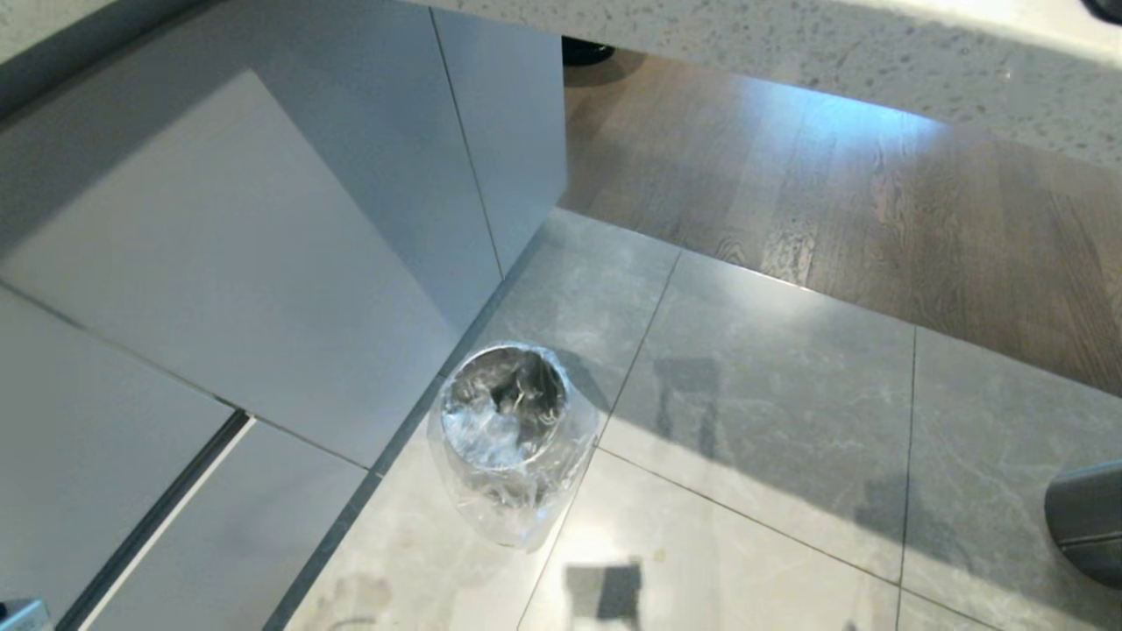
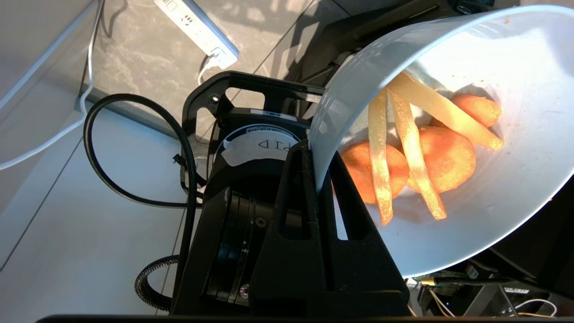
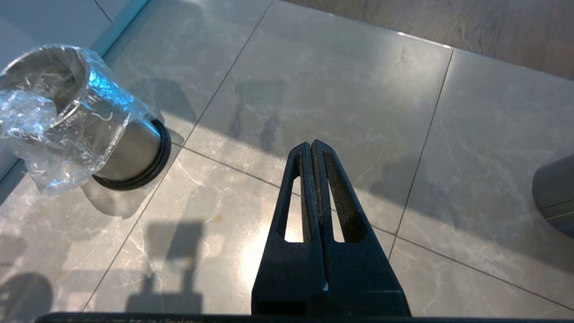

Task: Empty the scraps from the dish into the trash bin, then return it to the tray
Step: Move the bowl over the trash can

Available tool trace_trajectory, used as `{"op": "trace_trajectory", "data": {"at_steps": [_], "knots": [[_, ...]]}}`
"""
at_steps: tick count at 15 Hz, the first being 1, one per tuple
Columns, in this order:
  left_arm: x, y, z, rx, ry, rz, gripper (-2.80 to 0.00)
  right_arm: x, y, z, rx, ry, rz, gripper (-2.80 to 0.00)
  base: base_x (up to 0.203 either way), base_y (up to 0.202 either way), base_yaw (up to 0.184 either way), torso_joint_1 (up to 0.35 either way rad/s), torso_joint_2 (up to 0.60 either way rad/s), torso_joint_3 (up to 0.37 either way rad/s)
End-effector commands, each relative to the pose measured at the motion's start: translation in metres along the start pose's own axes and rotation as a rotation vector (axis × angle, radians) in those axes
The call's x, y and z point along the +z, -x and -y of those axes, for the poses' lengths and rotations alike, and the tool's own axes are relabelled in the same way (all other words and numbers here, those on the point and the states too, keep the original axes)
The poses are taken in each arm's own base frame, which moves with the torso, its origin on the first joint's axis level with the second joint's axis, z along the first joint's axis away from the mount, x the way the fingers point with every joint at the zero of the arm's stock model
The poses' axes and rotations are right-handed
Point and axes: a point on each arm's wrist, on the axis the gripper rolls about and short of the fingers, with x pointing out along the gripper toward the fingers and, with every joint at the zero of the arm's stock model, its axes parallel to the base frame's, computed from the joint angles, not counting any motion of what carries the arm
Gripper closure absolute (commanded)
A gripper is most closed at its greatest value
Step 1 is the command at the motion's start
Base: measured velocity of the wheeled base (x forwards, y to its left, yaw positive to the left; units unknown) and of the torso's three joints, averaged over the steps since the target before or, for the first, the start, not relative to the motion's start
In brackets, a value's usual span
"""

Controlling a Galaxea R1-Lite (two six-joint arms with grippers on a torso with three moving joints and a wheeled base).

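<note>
Grey marble-look tiled floor (image 1: pixel 771 394) beside pale cabinet fronts (image 1: pixel 263 263), wood flooring (image 1: pixel 877 202) at upper right; left arm carrying the loaded dish.

In the head view the small round shiny steel trash bin (image 1: pixel 508 421), its crinkled clear plastic liner draped over the rim, stands on the tiles at lower centre, close against the cabinet base. Neither arm shows in that view. In the left wrist view the left gripper (image 2: pixel 316 179) is clenched on the rim of the small white glossy deep dish (image 2: pixel 515 188), which fills the right of the frame, tilted. Orange carrot slices and pale yellow sticks, the scraps (image 2: pixel 417 157), lie inside. The right gripper (image 3: pixel 312 148), fingers pressed together and empty, points out nearly level over bare tiles, well apart from the bin.
</note>
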Motion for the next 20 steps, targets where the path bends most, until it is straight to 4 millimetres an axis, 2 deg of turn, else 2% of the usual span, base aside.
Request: {"op": "trace_trajectory", "data": {"at_steps": [1,8,20], "knots": [[-0.0008,0.0002,-0.0004,0.002,0.002,-0.004,0.00,0.0001,0.0001,0.0000,0.000,0.000,0.001,0.00,0.000,0.000,0.000,-0.001,0.00,-0.199],[-0.0008,0.0002,-0.0003,0.003,0.001,-0.003,0.00,0.0001,0.0001,0.0000,0.000,0.000,0.001,0.00,0.000,0.000,0.000,0.002,0.00,-0.179],[-0.0020,0.0032,-0.0008,-0.004,-0.002,0.022,0.00,-0.0003,0.0000,0.0000,0.000,0.000,0.000,0.00,0.000,0.000,0.000,0.000,0.00,-0.006]]}}
